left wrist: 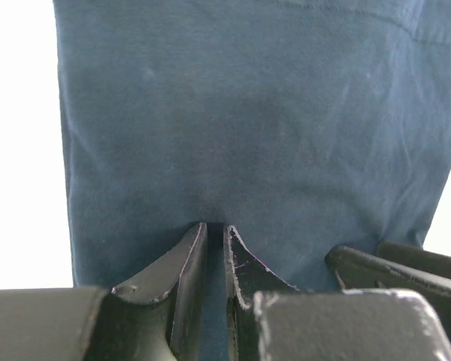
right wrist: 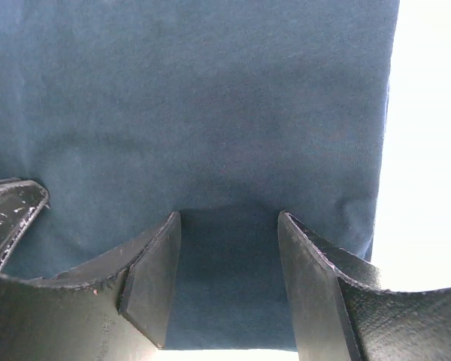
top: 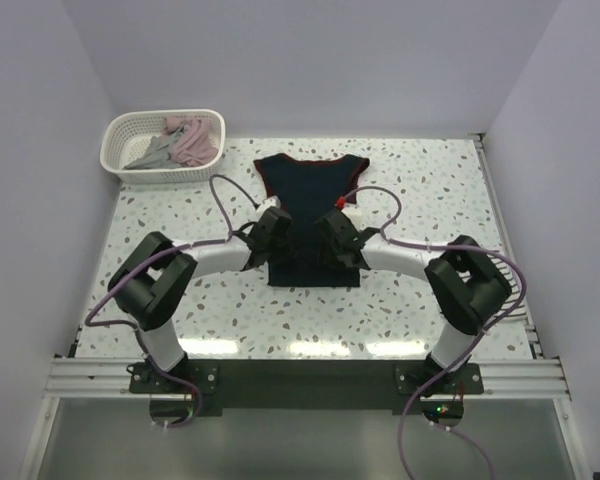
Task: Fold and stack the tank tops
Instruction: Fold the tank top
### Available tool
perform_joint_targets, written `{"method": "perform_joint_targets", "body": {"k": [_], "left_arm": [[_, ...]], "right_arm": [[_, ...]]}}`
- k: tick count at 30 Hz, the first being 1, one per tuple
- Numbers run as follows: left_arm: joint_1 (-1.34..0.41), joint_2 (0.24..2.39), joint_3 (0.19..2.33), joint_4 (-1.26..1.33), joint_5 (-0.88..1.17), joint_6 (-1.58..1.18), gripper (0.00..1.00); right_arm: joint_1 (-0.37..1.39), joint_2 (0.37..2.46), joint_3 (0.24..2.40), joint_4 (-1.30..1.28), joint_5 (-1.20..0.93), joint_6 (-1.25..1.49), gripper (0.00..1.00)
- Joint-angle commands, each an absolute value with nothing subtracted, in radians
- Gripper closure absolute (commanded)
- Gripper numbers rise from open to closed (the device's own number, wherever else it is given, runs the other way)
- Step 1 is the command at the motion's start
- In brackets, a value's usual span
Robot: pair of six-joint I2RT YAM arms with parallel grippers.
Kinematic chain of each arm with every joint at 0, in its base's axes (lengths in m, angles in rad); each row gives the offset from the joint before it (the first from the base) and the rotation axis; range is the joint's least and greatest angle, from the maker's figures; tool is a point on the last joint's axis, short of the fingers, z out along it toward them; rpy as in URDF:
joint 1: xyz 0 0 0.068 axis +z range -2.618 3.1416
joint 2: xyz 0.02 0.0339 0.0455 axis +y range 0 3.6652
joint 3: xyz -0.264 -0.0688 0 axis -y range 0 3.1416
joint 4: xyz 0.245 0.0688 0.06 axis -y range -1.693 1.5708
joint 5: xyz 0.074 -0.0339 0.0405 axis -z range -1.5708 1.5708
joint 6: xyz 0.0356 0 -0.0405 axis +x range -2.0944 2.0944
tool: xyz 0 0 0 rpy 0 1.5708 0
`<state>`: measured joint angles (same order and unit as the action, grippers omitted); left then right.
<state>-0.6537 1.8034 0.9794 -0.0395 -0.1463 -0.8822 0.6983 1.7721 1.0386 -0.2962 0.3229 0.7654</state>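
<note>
A dark navy tank top [top: 310, 185] with red trim lies flat in the middle of the table, neck away from me. Both grippers are down on its lower half. My left gripper [top: 278, 236] is on the cloth's left part; in its wrist view the left gripper [left wrist: 216, 226] has its jaws drawn to a narrow slit with navy cloth [left wrist: 248, 113] in it. My right gripper [top: 342, 238] is on the right part; in its wrist view the right gripper [right wrist: 229, 214] stands open, fingertips pressed onto the cloth [right wrist: 210, 98], and the hem shows just behind them.
A white basket [top: 120, 140] stands at the back left and holds a pinkish tank top [top: 190, 140] and a grey one [top: 150, 152]. Speckled tabletop [top: 430, 190] shows around the navy one. Walls close the table on three sides.
</note>
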Motion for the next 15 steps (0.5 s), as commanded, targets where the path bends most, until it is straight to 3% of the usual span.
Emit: {"method": "perform_joint_targets", "body": {"k": [1,8,11,15], "left_arm": [[-0.695,1.723,0.838,-0.13,-0.184,-0.965,0.8],[-0.824,1.405,0.599,-0.27,-0.196,-1.078,0.79],[-0.867,1.291,0.552,-0.337,-0.187,-1.101,0.77],[-0.868,1.203,0.595,-0.422,-0.199,-1.057,0.71]], "right_arm": [[0.771,1.726,0.907,-0.37,0.291,0.865,0.42],[1.067,1.508,0.683,-0.405,0.302,1.104,0.42],[1.172,1.457,0.684,-0.457,0.328,1.19,0.42],[1.187,1.393,0.735,-0.524,0.354,1.198,0.39]]}}
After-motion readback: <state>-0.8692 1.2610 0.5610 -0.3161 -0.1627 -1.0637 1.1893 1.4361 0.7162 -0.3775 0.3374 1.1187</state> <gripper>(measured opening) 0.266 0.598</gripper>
